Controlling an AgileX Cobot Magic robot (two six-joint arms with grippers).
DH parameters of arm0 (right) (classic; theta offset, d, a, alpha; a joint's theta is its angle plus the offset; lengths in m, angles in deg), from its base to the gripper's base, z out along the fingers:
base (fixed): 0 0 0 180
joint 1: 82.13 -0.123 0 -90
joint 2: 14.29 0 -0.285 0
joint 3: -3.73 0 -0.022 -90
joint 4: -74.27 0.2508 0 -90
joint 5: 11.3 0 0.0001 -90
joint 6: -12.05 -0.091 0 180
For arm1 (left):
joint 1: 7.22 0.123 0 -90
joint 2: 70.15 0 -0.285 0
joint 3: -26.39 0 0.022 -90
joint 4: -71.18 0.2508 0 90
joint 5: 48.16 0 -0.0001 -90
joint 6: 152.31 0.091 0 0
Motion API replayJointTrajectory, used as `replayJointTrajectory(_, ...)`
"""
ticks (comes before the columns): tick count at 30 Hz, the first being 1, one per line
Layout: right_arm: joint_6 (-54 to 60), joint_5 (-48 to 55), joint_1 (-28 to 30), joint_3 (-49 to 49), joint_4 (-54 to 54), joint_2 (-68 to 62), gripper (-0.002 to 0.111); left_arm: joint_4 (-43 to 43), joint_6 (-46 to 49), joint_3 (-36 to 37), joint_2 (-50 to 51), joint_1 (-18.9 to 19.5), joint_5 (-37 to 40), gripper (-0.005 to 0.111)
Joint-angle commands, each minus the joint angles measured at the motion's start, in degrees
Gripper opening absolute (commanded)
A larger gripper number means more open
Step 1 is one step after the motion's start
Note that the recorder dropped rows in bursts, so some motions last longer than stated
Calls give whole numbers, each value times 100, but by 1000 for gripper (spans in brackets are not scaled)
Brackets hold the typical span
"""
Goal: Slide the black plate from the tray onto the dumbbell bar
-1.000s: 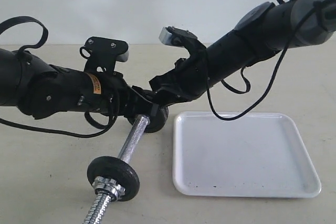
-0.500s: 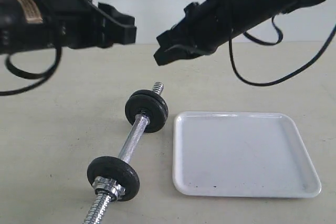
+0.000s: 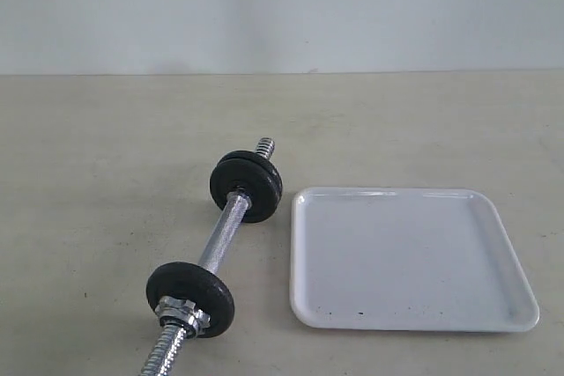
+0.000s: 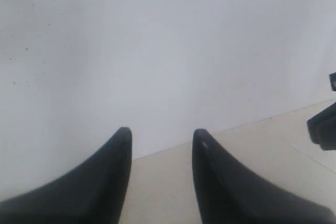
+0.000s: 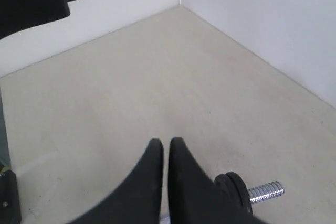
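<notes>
Left claw (image 4: pixel 161 131) stands partly open: I see a clear gap between its two dark fingers, and nothing is in this gap. It touches nothing and faces a white wall. Right claw (image 5: pixel 166 140) is closed, with its two fingertips almost meeting, and it holds nothing. It hangs above the beige table (image 3: pixel 88 173). The exterior camera shows neither claw.

The black plate (image 3: pixel 246 185) is on the dumbbell bar (image 3: pixel 220 239), a little left of the middle of the frame. It stands on its edge, with its flat face turned along the bar. The bar lies flat on the table. Its long axis runs from the lower left, where the threaded end leaves the bottom edge of the frame, up and to the right. It ends in a short threaded tip (image 3: pixel 265 145) that sticks out behind the black plate.

A second black disc (image 3: pixel 189 297) sits on the near part of the bar, with a chrome nut (image 3: pixel 181 313) against its near side. The knurled middle is between the two discs.

The tray (image 3: pixel 414 253) lies in the lower right part of the frame, just beside the black plate. Its white surface shows a few dark specks near the front rim. In the right wrist camera the black plate and the threaded tip appear near the closed fingers, and the fingers do not touch them.
</notes>
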Motion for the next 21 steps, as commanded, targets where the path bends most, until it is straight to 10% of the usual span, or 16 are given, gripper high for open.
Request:
replayJointTrajectory(1, -144, 204, 9, 31, -138, 766, 0, 131, 33, -26, -735, -20, 520, 36)
replayJointTrajectory(21, -1196, 1654, 9, 31, -1126, 3537, 0, 97, 312, -26, -2899, -20, 3335, 32)
